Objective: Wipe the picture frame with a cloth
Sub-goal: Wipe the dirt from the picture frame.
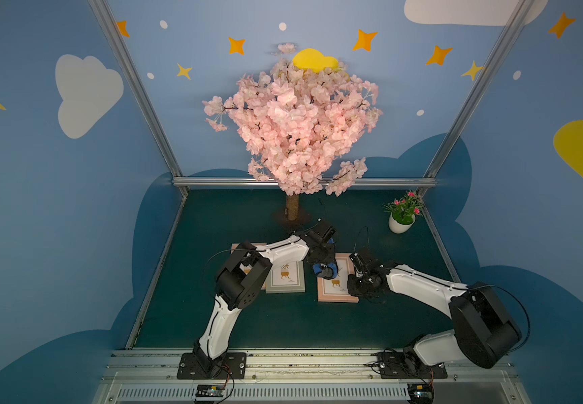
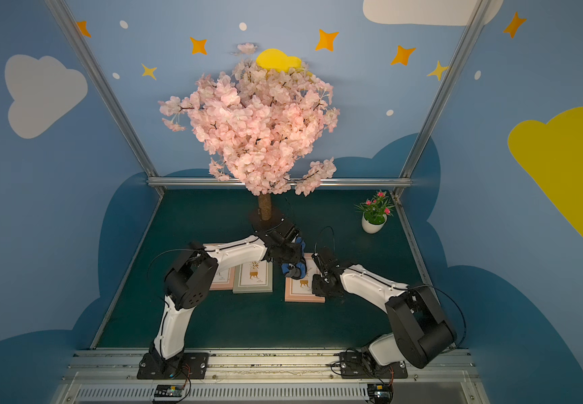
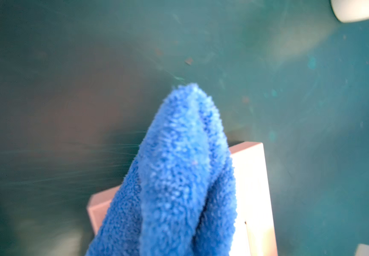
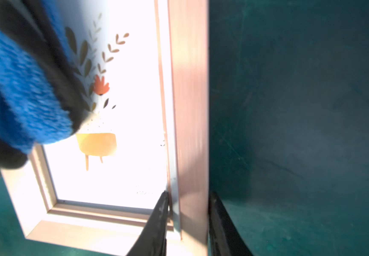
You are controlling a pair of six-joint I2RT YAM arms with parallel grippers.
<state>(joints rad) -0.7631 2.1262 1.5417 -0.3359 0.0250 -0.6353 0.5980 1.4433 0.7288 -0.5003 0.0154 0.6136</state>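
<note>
While the right pincer (image 4: pixel 188 200) grips the picture frame (image 4: pixel 190 88) by its edge between part-closed jaws, the left pincer (image 1: pixel 321 258), clenched tight on the bunched cloth (image 1: pixel 325 271), holds it beneath itself over the glass (image 4: pixel 134 110); wiping seems under way; next, sweep toward the right pincer, keeping contact.

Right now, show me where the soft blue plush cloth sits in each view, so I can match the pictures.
In a top view: the soft blue plush cloth is bunched at centre, over the far part of the pink rectangular picture frame.
In a top view: same spot, centre.
Left wrist: fills the lower middle.
Right wrist: upper left corner.
Shared landmark: that frame, seen in all four views.
</note>
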